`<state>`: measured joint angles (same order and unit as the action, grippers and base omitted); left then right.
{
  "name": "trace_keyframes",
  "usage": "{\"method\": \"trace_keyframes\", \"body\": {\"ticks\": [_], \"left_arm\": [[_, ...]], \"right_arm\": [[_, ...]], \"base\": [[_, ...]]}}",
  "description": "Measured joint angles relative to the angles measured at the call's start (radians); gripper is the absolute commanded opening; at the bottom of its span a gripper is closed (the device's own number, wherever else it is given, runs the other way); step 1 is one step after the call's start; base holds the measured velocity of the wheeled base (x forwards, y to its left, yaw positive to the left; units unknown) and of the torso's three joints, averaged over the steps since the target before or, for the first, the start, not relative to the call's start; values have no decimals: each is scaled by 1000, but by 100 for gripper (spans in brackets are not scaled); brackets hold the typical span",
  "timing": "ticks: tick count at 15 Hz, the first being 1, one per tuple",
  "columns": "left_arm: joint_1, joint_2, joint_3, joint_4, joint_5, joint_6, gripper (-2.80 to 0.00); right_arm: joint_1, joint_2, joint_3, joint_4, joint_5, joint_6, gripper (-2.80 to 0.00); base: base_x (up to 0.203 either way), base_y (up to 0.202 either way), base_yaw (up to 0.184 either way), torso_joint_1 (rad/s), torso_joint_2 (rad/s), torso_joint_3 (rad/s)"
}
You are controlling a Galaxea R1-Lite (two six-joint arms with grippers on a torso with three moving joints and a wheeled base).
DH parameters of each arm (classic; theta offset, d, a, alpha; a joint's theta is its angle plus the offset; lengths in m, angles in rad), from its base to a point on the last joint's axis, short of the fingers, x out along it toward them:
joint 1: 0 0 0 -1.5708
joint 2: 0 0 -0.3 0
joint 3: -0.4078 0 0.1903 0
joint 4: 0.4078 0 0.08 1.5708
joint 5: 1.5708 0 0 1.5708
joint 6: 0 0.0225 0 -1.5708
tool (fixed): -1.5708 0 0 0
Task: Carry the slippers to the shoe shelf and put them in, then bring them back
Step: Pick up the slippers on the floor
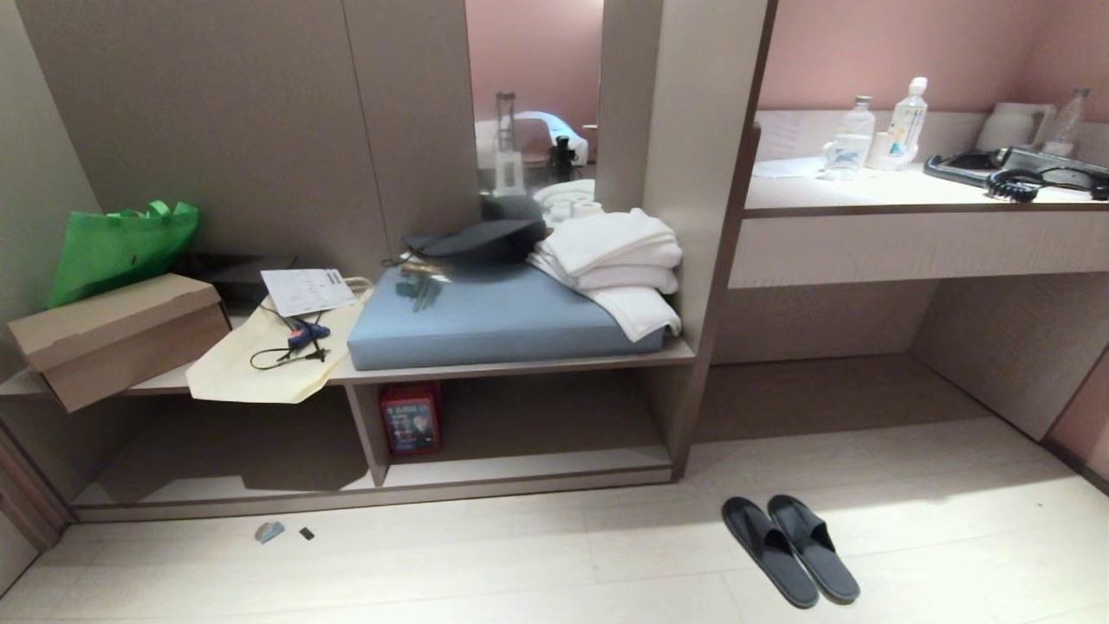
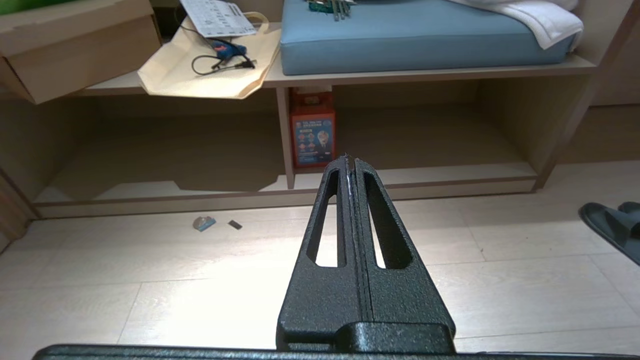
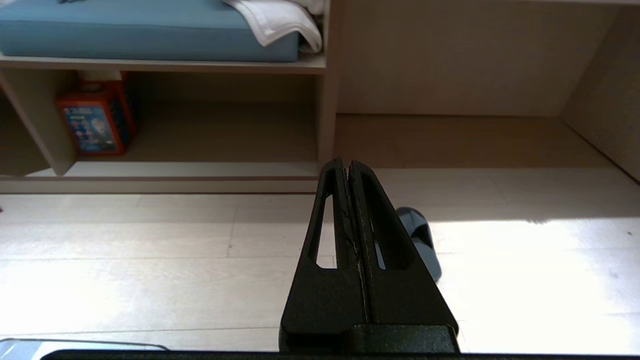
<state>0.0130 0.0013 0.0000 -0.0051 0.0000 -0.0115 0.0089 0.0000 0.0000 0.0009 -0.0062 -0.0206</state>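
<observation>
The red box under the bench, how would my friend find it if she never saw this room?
Start at the blue cushion on the long bench. Look below it into the shoe shelf, the low open space near the floor. The red box stands upright in its left corner, against the divider panel; it is the only thing in there and has a blue picture on its front.

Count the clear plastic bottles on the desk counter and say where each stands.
3. One bottle stands mid-counter, a taller white-capped one just to its right, and a third at the far right by the wall. Others may be hidden outside the head view.
</observation>
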Motion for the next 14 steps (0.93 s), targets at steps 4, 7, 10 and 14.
{"method": "trace_keyframes", "body": {"ticks": [4, 7, 10, 14], "left_arm": [[0, 0, 0, 1, 0, -1, -280], [0, 0, 0, 1, 0, -2, -280], [0, 0, 0, 1, 0, -2, -280], [0, 0, 0, 1, 0, -2, -280]], "right_arm": [[0, 0, 0, -1, 0, 0, -280], [0, 0, 0, -1, 0, 0, -280], [0, 0, 0, -1, 0, 0, -280], [0, 0, 0, -1, 0, -1, -280]], "base": [[0, 0, 0, 0, 0, 0], [0, 0, 0, 0, 0, 0], [0, 0, 0, 0, 0, 0], [0, 0, 0, 0, 0, 0]]}}
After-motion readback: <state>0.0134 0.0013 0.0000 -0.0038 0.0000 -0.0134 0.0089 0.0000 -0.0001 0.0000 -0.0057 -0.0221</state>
